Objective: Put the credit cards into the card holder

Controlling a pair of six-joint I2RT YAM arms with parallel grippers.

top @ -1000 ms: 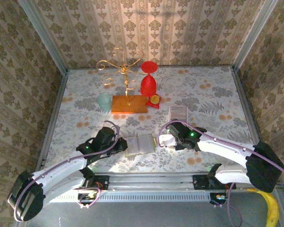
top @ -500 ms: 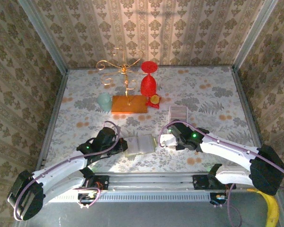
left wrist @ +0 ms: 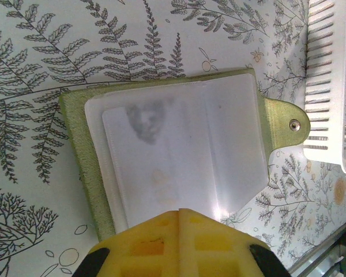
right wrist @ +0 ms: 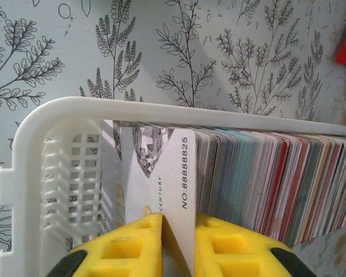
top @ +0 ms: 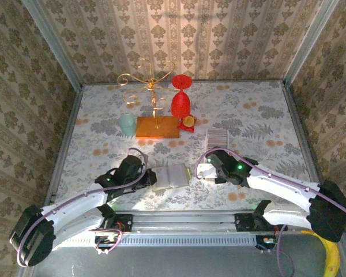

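Observation:
The green card holder (left wrist: 75, 150) (top: 172, 175) lies open on the table, its clear sleeves up, and a pale card with a grey smudge (left wrist: 144, 127) shows through one. My left gripper (left wrist: 180, 211) is shut, tips over the holder's near edge. Just right of the holder stands a white slotted basket (right wrist: 63, 115) packed with upright credit cards (right wrist: 265, 184). My right gripper (right wrist: 179, 222) is down at the basket's end (top: 203, 171), closing on a whitish-grey credit card (right wrist: 167, 167) that bears a diamond picture and a printed number. That card stands slightly askew between the yellow fingers.
Farther back stand a gold wire stand on an orange base (top: 155, 127), a red goblet-shaped object (top: 181, 99), a teal cup (top: 127, 123) and a small red packet with a yellow round on it. The basket (left wrist: 328, 86) sits close to the holder's snap tab (left wrist: 288, 122). Patterned walls enclose the table.
The right gripper's jaws have drawn in on the end card in the basket. The left gripper has stayed shut at the holder's edge.

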